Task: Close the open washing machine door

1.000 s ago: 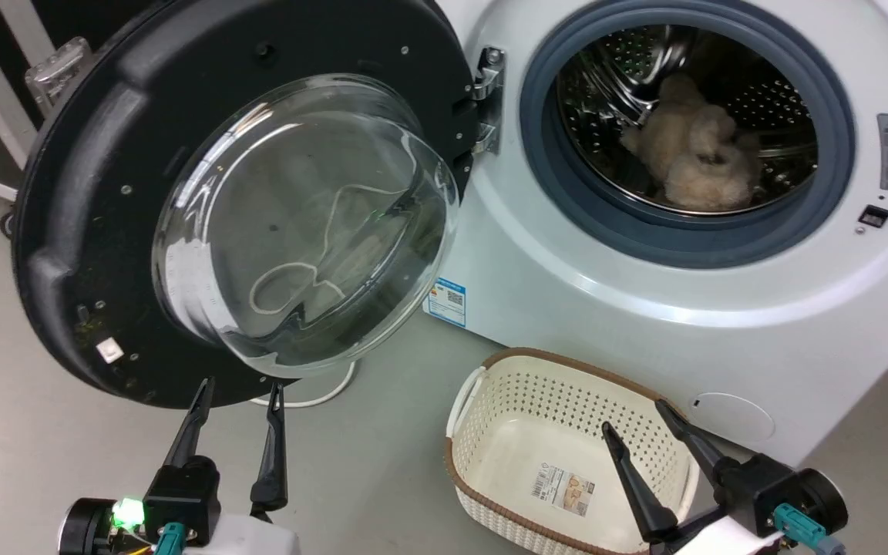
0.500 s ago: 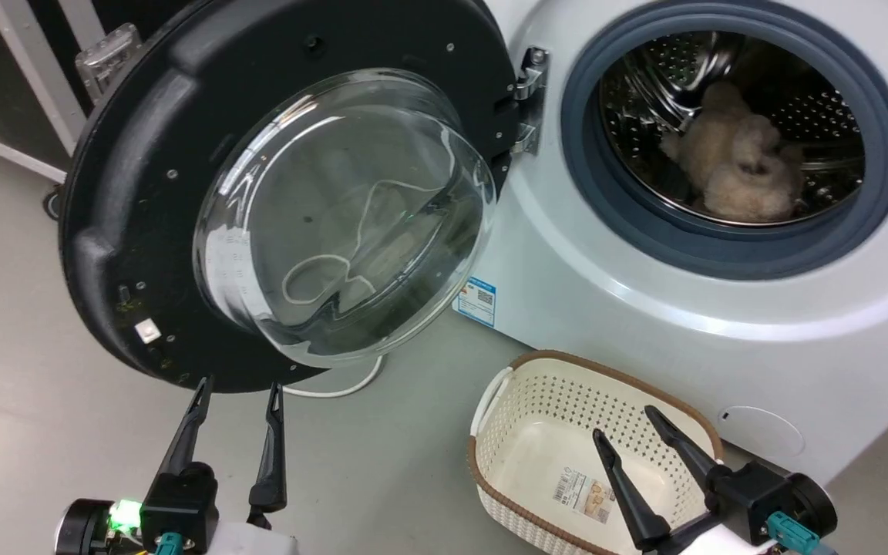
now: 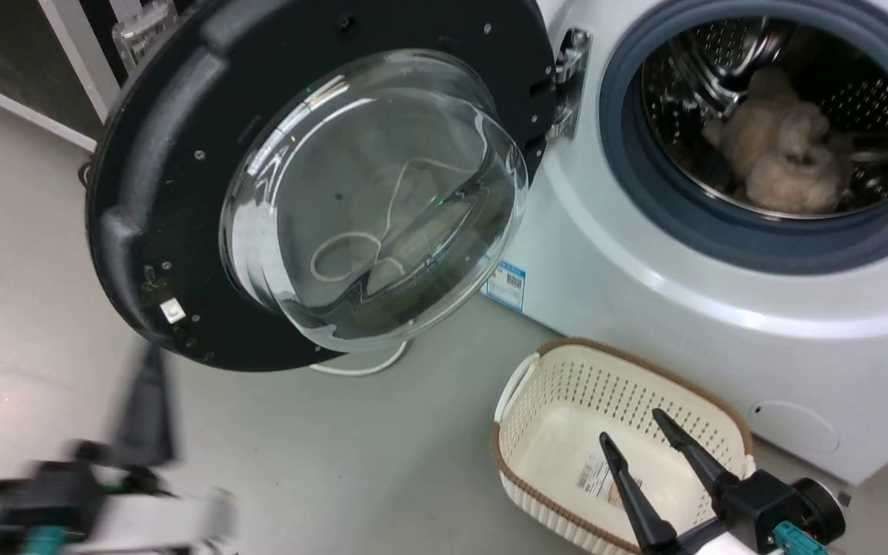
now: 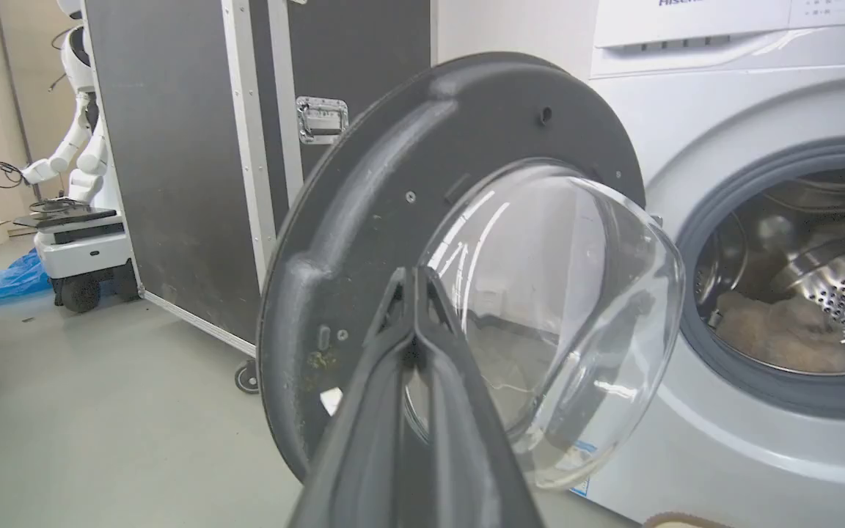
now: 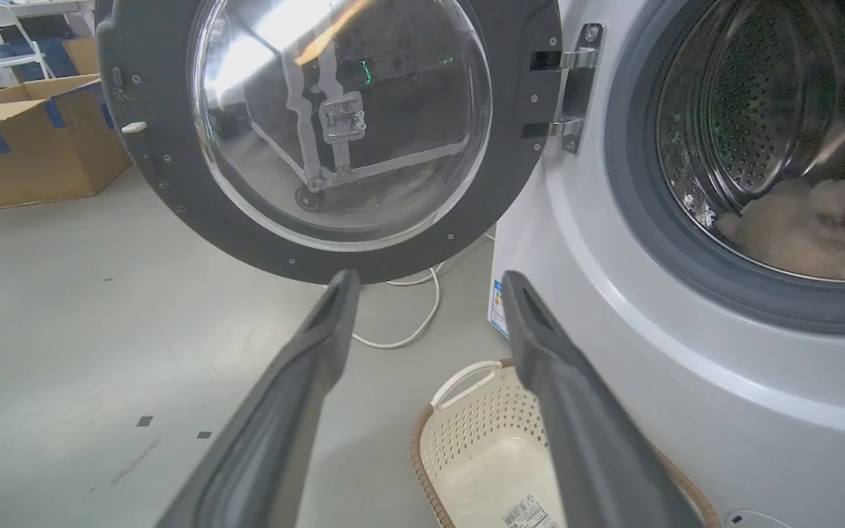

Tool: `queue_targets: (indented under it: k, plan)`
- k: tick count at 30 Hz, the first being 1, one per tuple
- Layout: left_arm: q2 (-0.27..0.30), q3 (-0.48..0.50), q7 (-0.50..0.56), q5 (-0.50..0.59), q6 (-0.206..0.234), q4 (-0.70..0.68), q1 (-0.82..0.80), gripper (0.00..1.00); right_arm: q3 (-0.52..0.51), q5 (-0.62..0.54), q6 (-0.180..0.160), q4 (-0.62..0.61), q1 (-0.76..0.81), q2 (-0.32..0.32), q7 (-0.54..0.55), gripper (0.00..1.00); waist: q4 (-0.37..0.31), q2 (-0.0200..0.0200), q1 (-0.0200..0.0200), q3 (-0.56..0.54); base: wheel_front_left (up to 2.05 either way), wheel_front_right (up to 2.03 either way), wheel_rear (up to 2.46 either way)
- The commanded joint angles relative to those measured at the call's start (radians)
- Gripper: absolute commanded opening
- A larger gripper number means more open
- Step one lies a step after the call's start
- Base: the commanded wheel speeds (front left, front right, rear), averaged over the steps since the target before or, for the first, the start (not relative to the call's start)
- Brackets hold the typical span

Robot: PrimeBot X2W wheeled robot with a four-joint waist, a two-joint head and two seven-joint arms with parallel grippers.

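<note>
Pushing with the left tool (image 4: 416, 277), fingers together and empty, should land on the outer rim of the washing machine door (image 4: 349, 242), wide open just ahead of it, not the glass (image 4: 562, 293). The right tool (image 3: 631, 426) gapes, idle.

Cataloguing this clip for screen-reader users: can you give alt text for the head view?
The washing machine door hangs wide open, left of the washing machine, whose drum holds a pale fluffy bundle. The left gripper, blurred, sits low left below the door; the open right gripper hovers over a cream basket, low right.
</note>
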Motion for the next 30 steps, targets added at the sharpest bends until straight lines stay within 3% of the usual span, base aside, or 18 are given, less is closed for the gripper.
queue_targets:
  k: [1, 2, 5, 6, 10, 18, 21, 25, 30]
  plan:
    - [0.006, 0.015, -0.008, -0.012, -0.003, -0.011, -0.019, 0.00, 0.005, 0.001, 0.001, -0.003, 0.000, -0.009, -0.009, 1.00, -0.015, 0.0000, 0.0000, 0.027, 0.00, 0.00, 0.00]
    - [0.022, 0.079, -0.012, -0.047, -0.021, -0.028, -0.048, 0.00, 0.017, 0.001, 0.001, -0.005, -0.015, -0.024, -0.013, 1.00, -0.031, 0.0000, 0.0000, 0.055, 0.00, 0.00, 0.00]
    - [0.043, 0.143, -0.017, -0.094, -0.047, -0.032, -0.087, 0.00, 0.023, 0.005, 0.001, -0.006, -0.030, -0.038, -0.017, 1.00, -0.045, 0.0000, 0.0000, 0.081, 0.00, 0.00, 0.00]
    - [0.075, 0.232, -0.019, -0.210, -0.082, 0.007, -0.161, 0.00, 0.030, 0.013, 0.001, -0.008, -0.051, -0.060, -0.024, 1.00, -0.066, 0.0000, 0.0000, 0.121, 0.00, 0.00, 0.00]
    - [0.147, 0.358, 0.074, -0.428, -0.102, 0.129, -0.305, 0.00, 0.038, 0.025, 0.001, -0.005, -0.073, -0.080, -0.032, 1.00, -0.093, 0.0000, 0.0000, 0.159, 0.00, 0.00, 0.00]
    - [0.311, 0.528, 0.412, -0.763, -0.042, 0.452, -0.544, 0.00, 0.033, 0.042, 0.001, -0.006, -0.089, -0.094, -0.038, 1.00, -0.148, 0.0000, 0.0000, 0.202, 0.00, 0.00, 0.00]
    - [0.335, 0.548, 0.570, -0.873, -0.021, 0.538, -0.581, 0.00, 0.032, 0.047, 0.001, -0.005, -0.092, -0.101, -0.038, 1.00, -0.167, 0.0000, 0.0000, 0.214, 0.00, 0.00, 0.00]
    - [0.366, 0.555, 0.697, -0.943, -0.023, 0.595, -0.585, 0.00, 0.034, 0.050, 0.001, -0.004, -0.098, -0.107, -0.038, 1.00, -0.184, 0.0000, 0.0000, 0.223, 0.00, 0.00, 0.00]
    - [0.344, 0.582, 0.822, -1.051, -0.014, 0.630, -0.582, 0.00, 0.032, 0.052, 0.001, -0.001, -0.098, -0.105, -0.038, 1.00, -0.193, 0.0000, 0.0000, 0.216, 0.00, 0.00, 0.00]
